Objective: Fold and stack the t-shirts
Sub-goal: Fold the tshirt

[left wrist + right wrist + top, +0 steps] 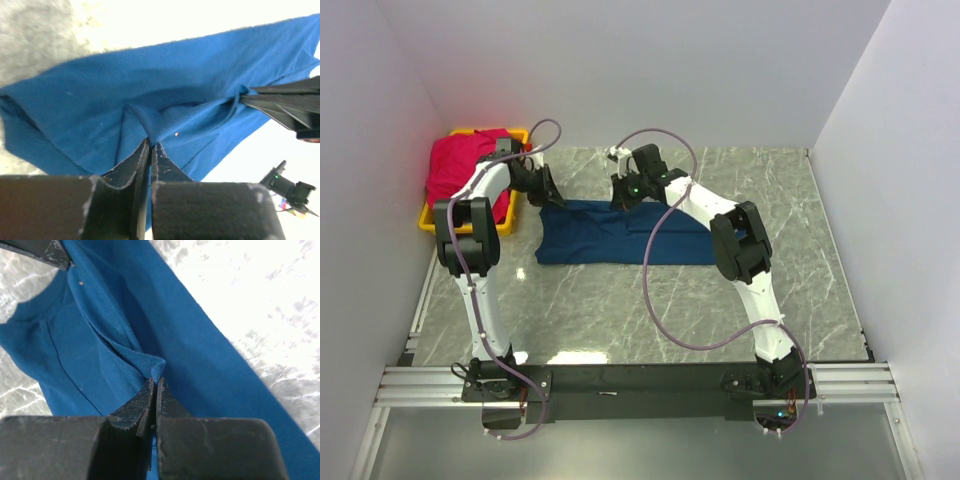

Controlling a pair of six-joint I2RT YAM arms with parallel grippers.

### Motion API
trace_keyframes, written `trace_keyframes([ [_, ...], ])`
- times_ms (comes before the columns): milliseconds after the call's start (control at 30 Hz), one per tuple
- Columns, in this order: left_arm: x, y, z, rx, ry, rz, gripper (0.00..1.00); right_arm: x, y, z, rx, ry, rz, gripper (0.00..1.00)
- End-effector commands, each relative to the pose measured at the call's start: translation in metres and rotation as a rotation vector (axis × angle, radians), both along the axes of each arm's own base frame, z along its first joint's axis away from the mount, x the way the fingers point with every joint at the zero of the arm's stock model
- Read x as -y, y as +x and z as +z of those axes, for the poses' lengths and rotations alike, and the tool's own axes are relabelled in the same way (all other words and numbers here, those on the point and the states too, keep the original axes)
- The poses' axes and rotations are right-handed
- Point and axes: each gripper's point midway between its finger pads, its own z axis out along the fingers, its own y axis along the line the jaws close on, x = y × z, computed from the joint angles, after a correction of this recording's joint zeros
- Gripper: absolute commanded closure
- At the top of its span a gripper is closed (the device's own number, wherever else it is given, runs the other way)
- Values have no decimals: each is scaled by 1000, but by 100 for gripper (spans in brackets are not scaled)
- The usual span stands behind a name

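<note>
The navy blue t-shirt (620, 238) lies spread across the middle of the marble table, and both grippers hold a raised fold inside its edges. My left gripper (551, 196) is shut on a raised fold of the blue cloth (165, 125) near the far left corner. My right gripper (621, 196) is shut on the same fold (150, 365) further right. The cloth is pulled taut between the two grips. In the left wrist view the right gripper's fingers (287, 102) show at the right. The red-pink t-shirt (465, 165) sits bunched in the bin at the back left.
A yellow plastic bin (426, 222) holding the red-pink shirt stands against the left wall, just behind the left arm. White walls close in the table on the left, back and right. Purple cables loop above both arms.
</note>
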Motion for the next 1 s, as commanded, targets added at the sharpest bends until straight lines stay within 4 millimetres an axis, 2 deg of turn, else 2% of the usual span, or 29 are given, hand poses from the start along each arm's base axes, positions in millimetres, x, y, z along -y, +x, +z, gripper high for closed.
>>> trace_keyframes([
  [0,4,-8,14,35,-36,-37,95,3,6,45,85,50,-9,100],
  [133,8,-29,11,-5,-57,-43,99,11,8,44,116,44,-30,100],
  [200,10,-41,9,-28,-72,-43,99,16,11,52,135,61,-54,100],
  [233,10,-43,8,-32,-74,-41,99,18,12,49,147,71,-64,100],
  [267,11,-47,7,-35,-76,-38,99,21,14,57,166,83,-75,100],
  [400,11,-48,8,-40,-78,-34,99,27,15,66,172,148,-108,99],
  [500,10,-44,9,-36,-80,-32,99,26,12,71,172,193,-71,97],
  [700,7,-43,8,-40,-56,-48,99,15,-6,70,115,196,88,90],
  [900,1,-49,1,-56,-13,-61,99,18,-35,62,84,168,247,89],
  [967,-1,-52,-1,-66,-3,-62,99,20,-38,57,109,134,286,89],
])
